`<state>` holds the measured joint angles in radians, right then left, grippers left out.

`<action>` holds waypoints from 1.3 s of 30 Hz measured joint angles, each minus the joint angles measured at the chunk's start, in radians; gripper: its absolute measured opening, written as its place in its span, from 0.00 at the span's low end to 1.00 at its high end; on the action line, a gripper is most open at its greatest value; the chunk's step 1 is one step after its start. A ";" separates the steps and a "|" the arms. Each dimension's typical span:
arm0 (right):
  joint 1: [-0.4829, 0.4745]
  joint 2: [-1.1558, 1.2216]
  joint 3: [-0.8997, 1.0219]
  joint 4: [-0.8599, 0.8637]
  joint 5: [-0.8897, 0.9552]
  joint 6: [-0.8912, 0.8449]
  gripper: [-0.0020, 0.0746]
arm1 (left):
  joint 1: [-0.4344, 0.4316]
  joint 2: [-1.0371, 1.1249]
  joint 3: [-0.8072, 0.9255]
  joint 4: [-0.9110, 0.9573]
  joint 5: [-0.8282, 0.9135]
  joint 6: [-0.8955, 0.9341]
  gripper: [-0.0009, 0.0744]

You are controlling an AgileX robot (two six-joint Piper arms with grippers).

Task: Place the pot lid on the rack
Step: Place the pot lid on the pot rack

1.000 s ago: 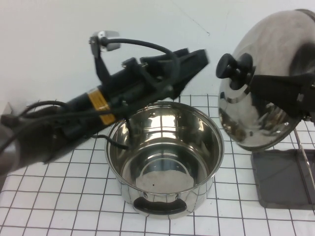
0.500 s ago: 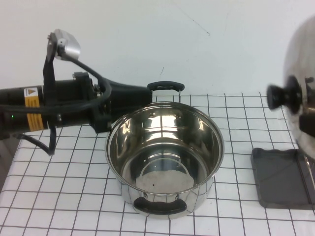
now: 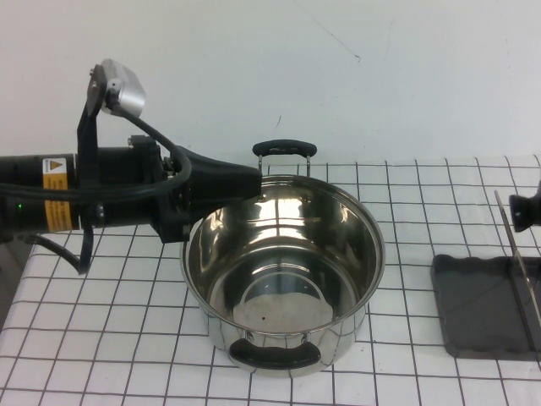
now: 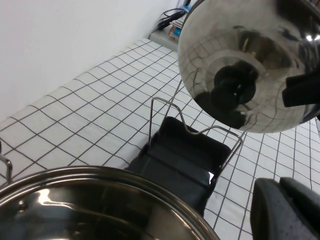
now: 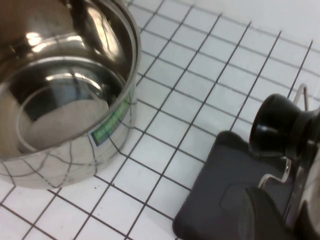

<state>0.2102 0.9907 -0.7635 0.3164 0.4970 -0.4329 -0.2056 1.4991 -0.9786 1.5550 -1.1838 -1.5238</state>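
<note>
Comparing w/ earlier frames: pot lid (image 4: 250, 60) has gone from beside the pot (image 3: 283, 271) out past the high view's right edge; only its black knob (image 3: 522, 212) shows there now. Lid hangs tilted above the rack (image 4: 177, 162), not touching the wire bars (image 4: 167, 107), per left wrist view. Right gripper (image 5: 280, 220) is beside the lid over the rack; its fingers are at the lid, clamping it. Left gripper (image 3: 245, 180), earlier raised over the pot and spread, now lies level at the pot's left-rear rim, jaws pressed together, holding nothing.
</note>
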 joint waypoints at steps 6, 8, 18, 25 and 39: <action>0.000 0.095 0.000 -0.002 -0.060 0.003 0.20 | 0.000 0.000 0.000 0.020 0.000 -0.015 0.01; 0.000 0.118 0.000 -0.003 -0.070 0.005 0.20 | 0.000 0.000 0.000 0.038 0.000 -0.018 0.01; 0.000 0.198 0.000 -0.004 -0.103 0.026 0.23 | 0.000 0.000 0.000 0.060 -0.003 -0.021 0.01; -0.002 0.201 0.000 -0.004 -0.120 0.026 0.41 | 0.000 0.000 0.000 0.095 -0.003 -0.021 0.01; -0.002 0.051 -0.057 -0.038 0.039 0.028 0.45 | 0.000 0.000 0.000 0.168 0.120 -0.079 0.01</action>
<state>0.2079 1.0418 -0.8202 0.2787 0.5355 -0.4048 -0.2056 1.4991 -0.9786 1.7234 -1.0637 -1.6028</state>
